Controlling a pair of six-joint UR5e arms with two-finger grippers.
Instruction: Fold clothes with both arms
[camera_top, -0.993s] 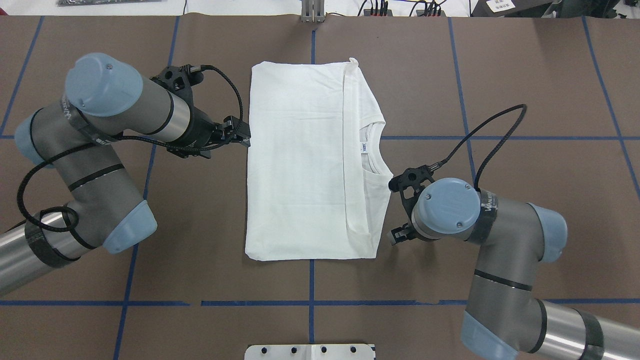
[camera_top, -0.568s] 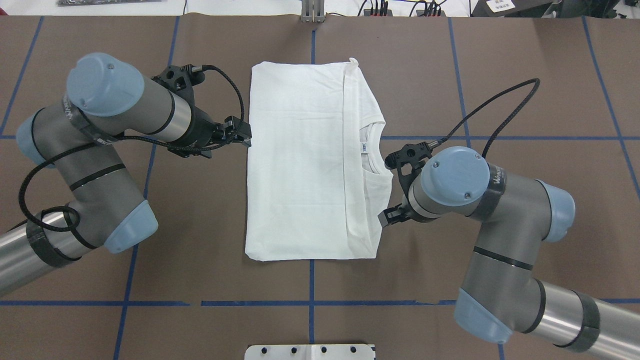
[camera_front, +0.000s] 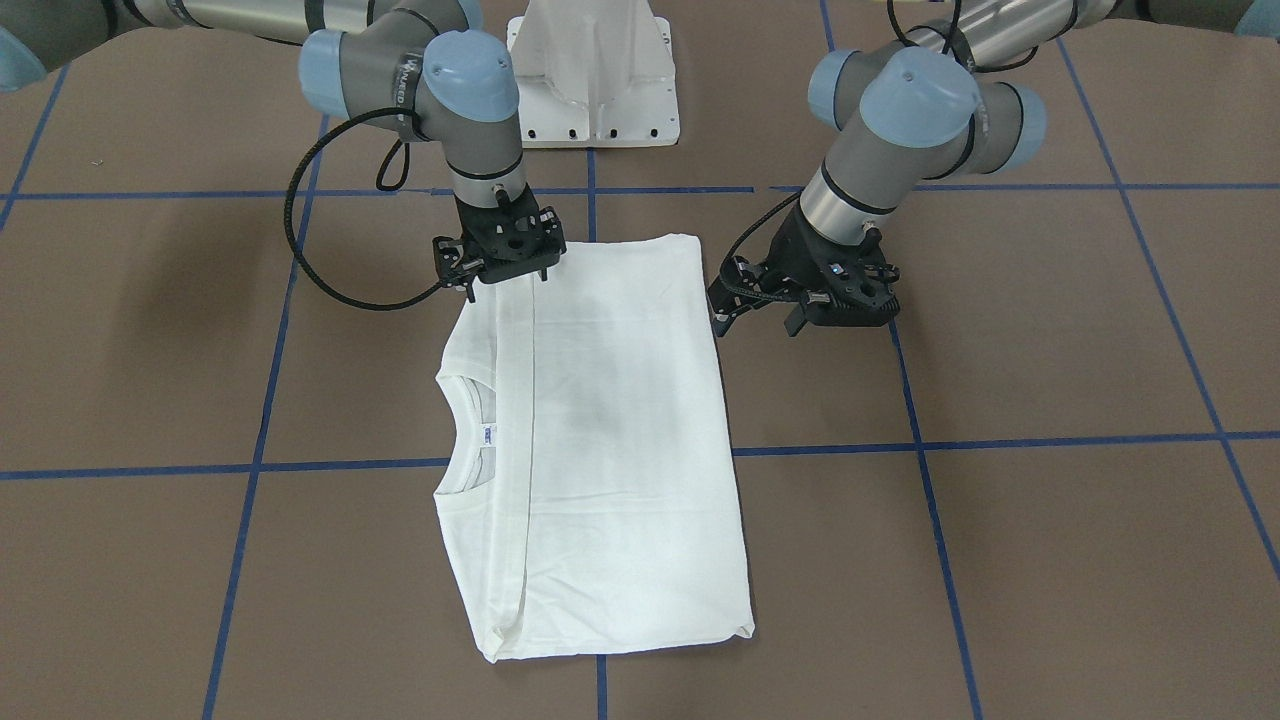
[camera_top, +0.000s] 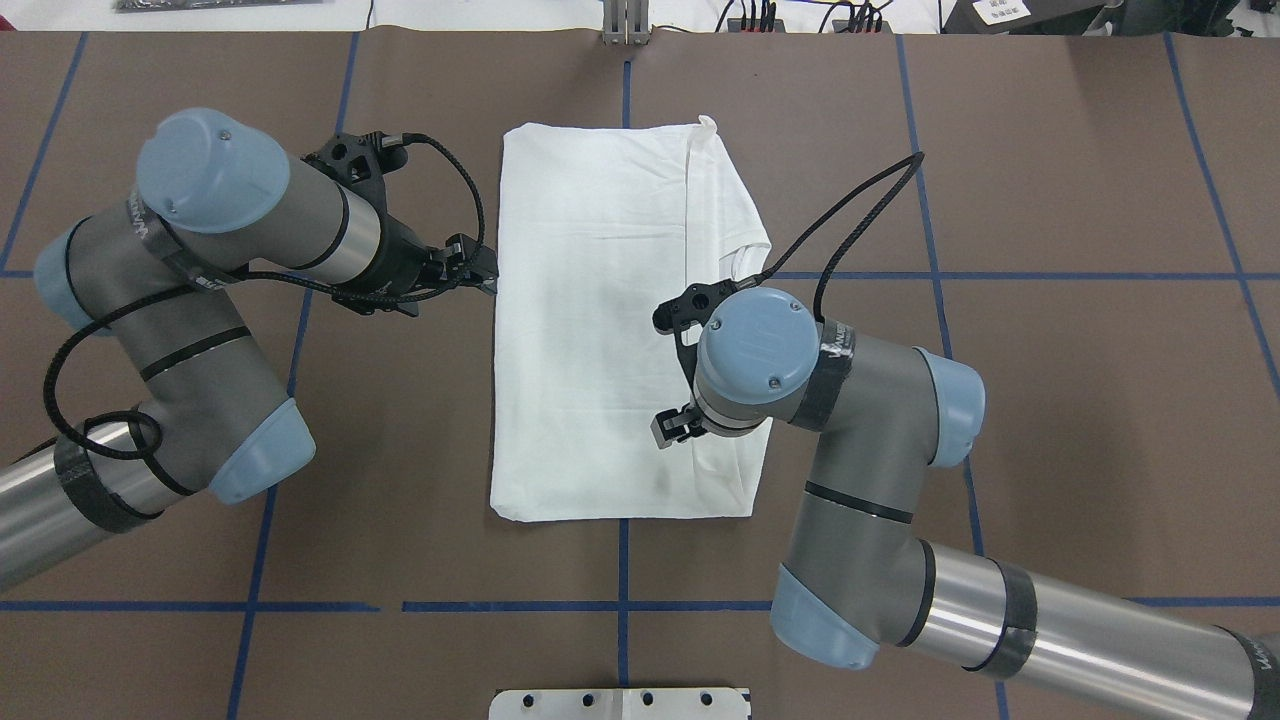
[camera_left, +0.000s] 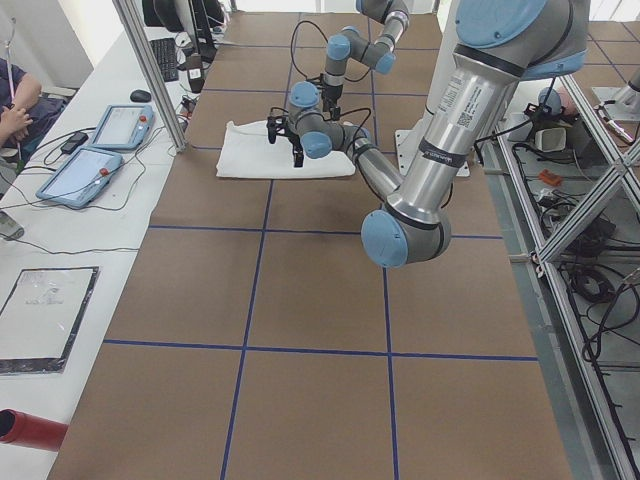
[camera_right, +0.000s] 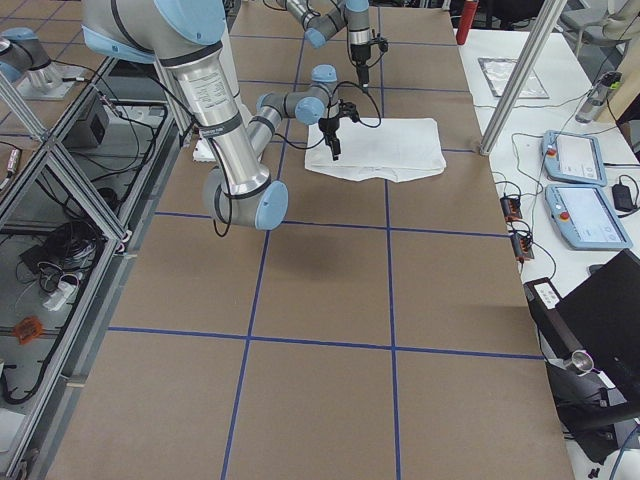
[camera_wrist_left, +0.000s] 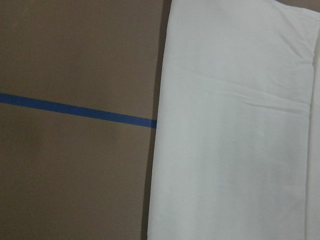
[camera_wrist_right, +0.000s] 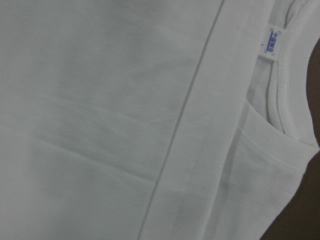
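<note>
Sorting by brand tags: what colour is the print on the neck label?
Blue print, white neck label; best in right wrist view.

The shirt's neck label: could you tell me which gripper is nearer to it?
Right. The right gripper hovers over the shirt's collar side near the neck label; the left gripper sits off the opposite edge.

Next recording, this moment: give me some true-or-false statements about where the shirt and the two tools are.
1. The T-shirt lies folded on the table. True.
2. The right tool hangs above the T-shirt. True.
3. The left tool is over the T-shirt's middle. False: it is at the side edge.
4. The neck label is covered. False: it shows inside the collar.
5. The collar points toward the left tool. False: it lies on the right tool's side.
</note>
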